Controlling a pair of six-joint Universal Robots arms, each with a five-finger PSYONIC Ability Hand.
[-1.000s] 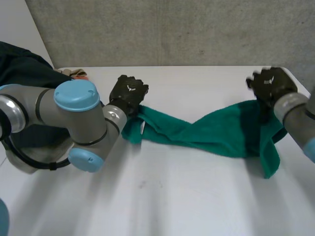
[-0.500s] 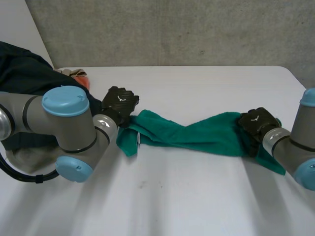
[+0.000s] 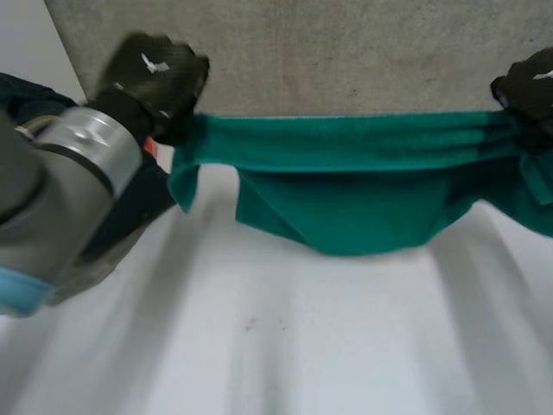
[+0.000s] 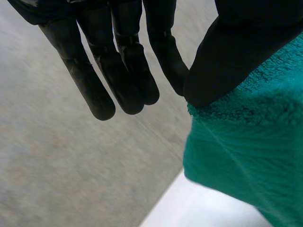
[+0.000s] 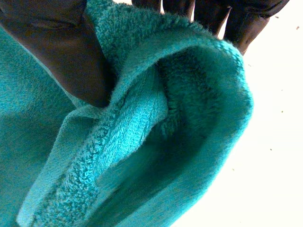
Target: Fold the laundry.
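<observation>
A green towel (image 3: 346,190) hangs in the air above the white table (image 3: 302,346), stretched sideways between my two hands. My left hand (image 3: 151,73) holds its left end high at the back left. In the left wrist view the thumb (image 4: 227,56) pins the towel's edge (image 4: 246,151) beside straight fingers (image 4: 123,71). My right hand (image 3: 529,86) holds the right end at the far right. In the right wrist view its thumb (image 5: 61,52) and fingers (image 5: 236,19) pinch a bunched fold of the towel (image 5: 142,142). The towel's middle sags in a loose flap.
A heap of dark clothing (image 3: 22,95) lies at the table's back left, behind my left arm (image 3: 60,199). A grey wall (image 3: 346,52) rises behind the table's far edge.
My right hand came down on the towel's right end and shut on it. Both hands then rose and drew apart, lifting the towel off the table and pulling it taut.
</observation>
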